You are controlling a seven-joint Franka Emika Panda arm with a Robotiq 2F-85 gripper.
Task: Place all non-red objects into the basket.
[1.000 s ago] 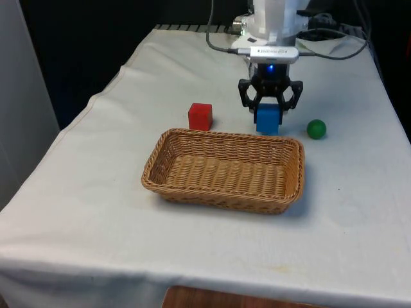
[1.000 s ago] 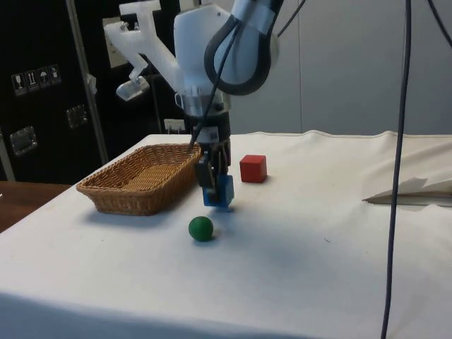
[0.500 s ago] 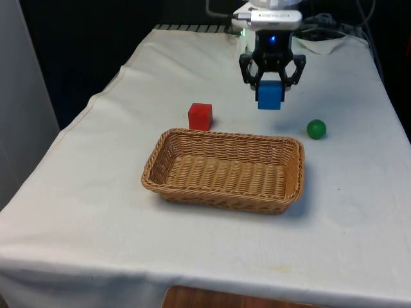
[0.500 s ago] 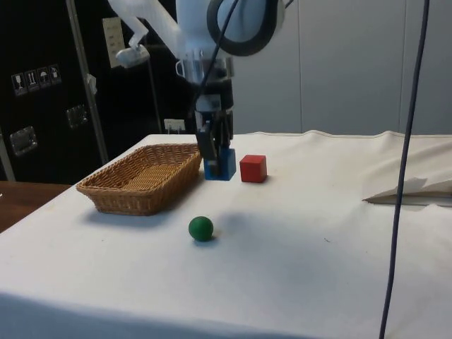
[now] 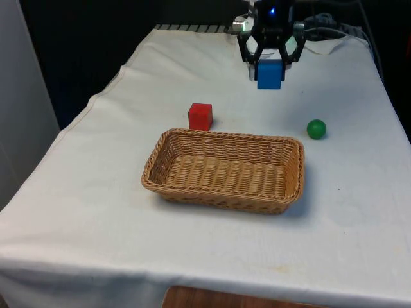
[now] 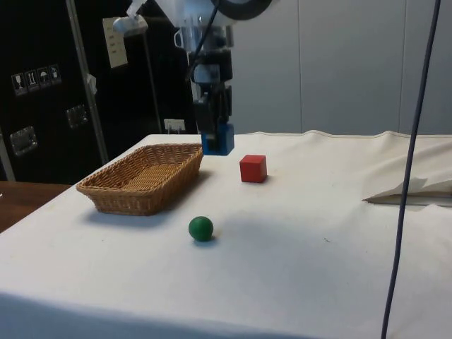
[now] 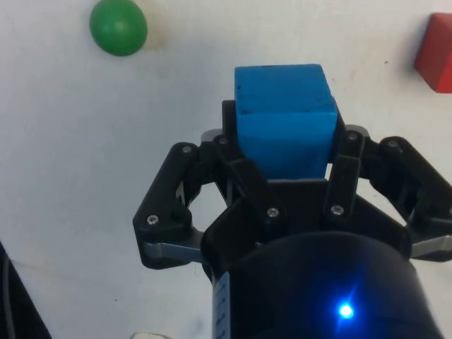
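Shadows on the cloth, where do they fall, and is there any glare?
Front view: soft shadow along the basket near edge, no glare. Side view: faint shadow beside the green ball and the red cube. Wrist view: the blue cube, held in the pincer, looks evenly lit.

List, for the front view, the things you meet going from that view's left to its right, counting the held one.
basket → red cube → blue cube, held off the table in the gripper → green ball
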